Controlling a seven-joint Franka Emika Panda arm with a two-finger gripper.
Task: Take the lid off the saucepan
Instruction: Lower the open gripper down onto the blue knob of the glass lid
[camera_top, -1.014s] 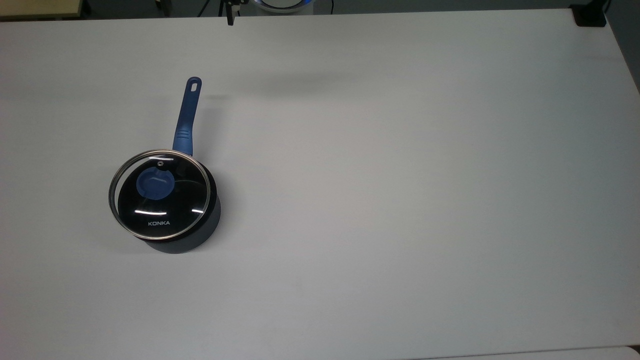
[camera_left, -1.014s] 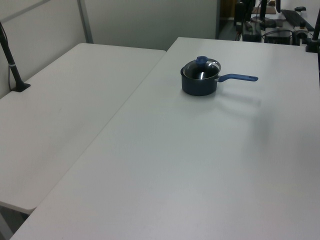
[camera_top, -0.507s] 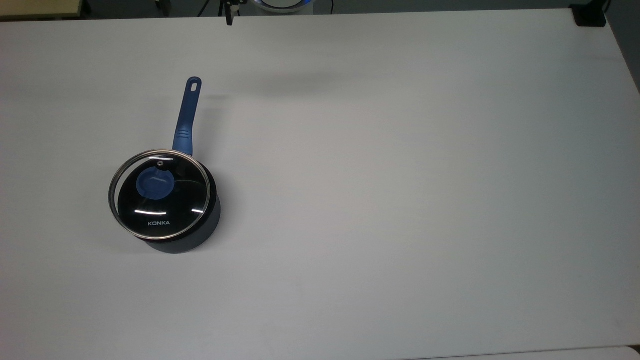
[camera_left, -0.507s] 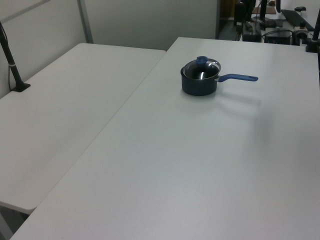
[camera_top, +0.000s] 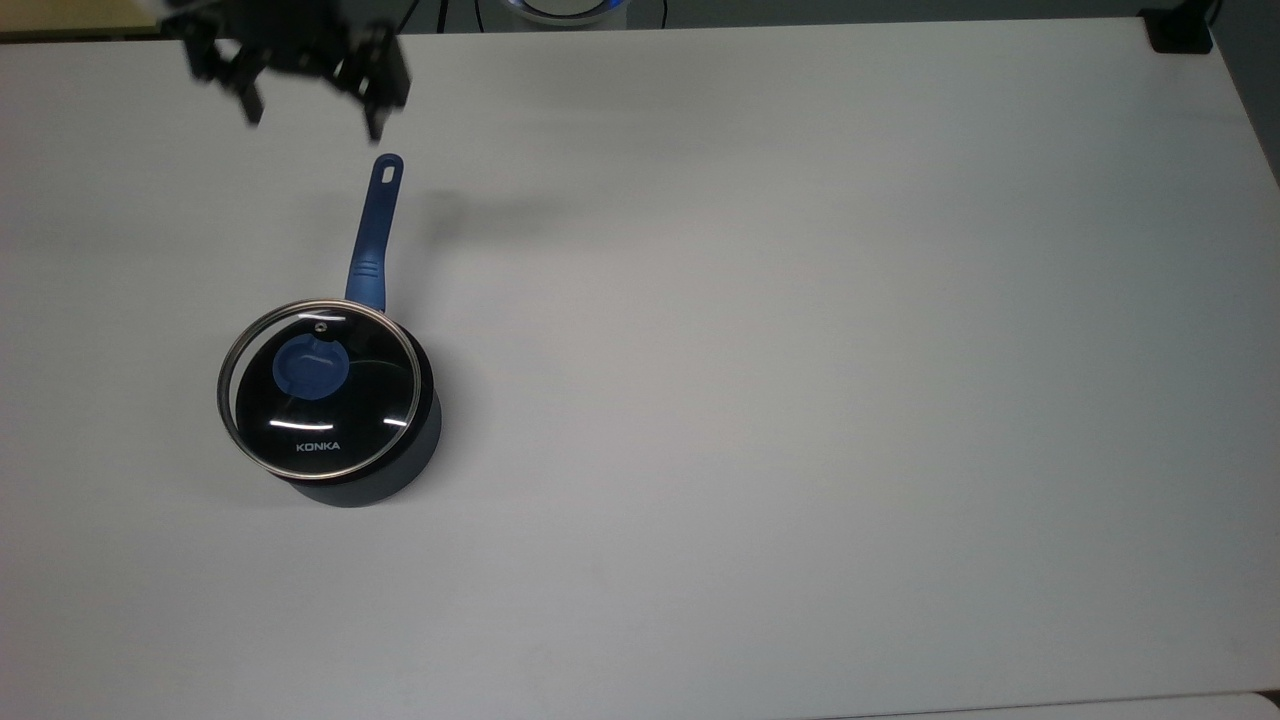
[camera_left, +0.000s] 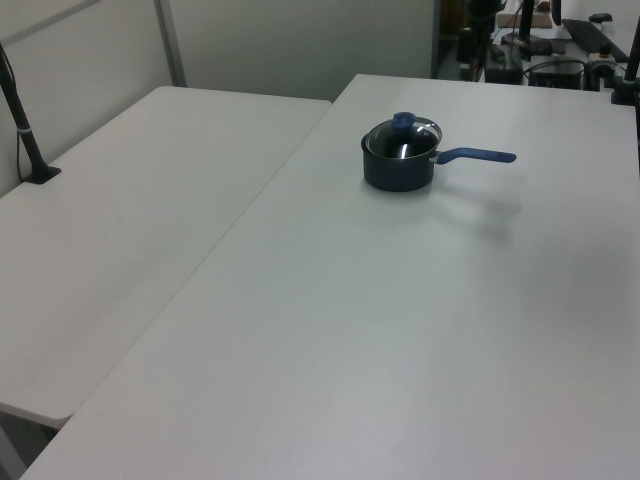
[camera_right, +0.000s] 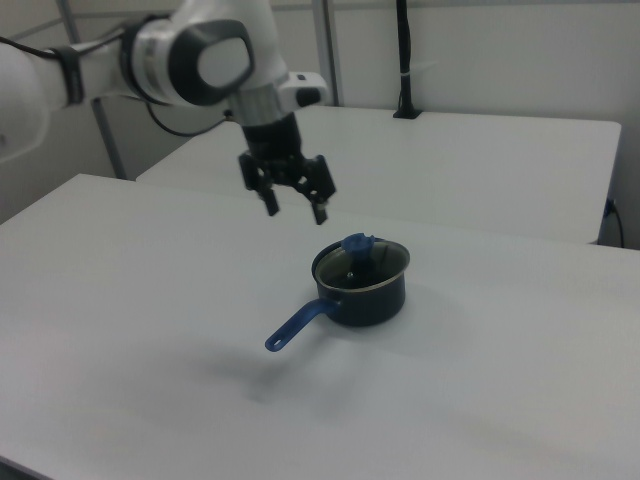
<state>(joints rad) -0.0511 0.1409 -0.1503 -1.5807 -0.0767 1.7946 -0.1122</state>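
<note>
A: The lid (camera_top: 318, 388) — where is it?

B: Left of centre in the top view, seated on the saucepan (camera_top: 375, 455), its blue handle (camera_top: 373, 226) pointing up the frame.

A: And you?

B: My gripper (camera_top: 312, 118) hangs at the upper left, clear of the handle's end, 2 fingers (camera_right: 270, 203) spread, holding nothing.
</note>
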